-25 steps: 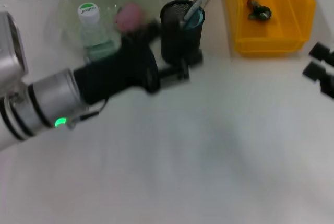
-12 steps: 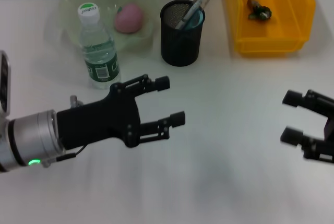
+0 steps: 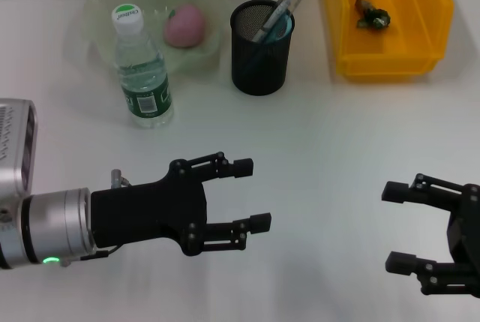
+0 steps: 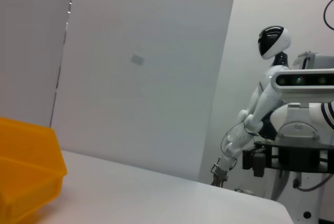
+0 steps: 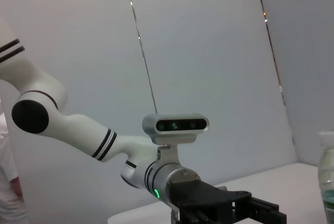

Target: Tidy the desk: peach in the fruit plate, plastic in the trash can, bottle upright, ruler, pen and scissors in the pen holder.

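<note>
A pink peach [image 3: 184,25] lies in the pale green fruit plate [image 3: 97,3] at the back left. In front of the plate a clear bottle [image 3: 142,74] with a green label stands upright. The black mesh pen holder [image 3: 259,55] holds the ruler, pen and scissors [image 3: 274,18]. Crumpled plastic [image 3: 373,15] lies in the yellow trash can [image 3: 390,63] at the back right. My left gripper [image 3: 252,194] hovers open and empty over the near table. Open and empty too, my right gripper [image 3: 394,227] is at the front right.
The left wrist view shows a corner of the yellow trash can [image 4: 26,182], the table edge and a white humanoid robot [image 4: 261,109] beyond it. In the right wrist view my left arm [image 5: 172,177] and the bottle [image 5: 327,182] appear.
My left gripper has pulled back from the pen holder to the near side of the table. The right gripper has come in from the right edge toward the front.
</note>
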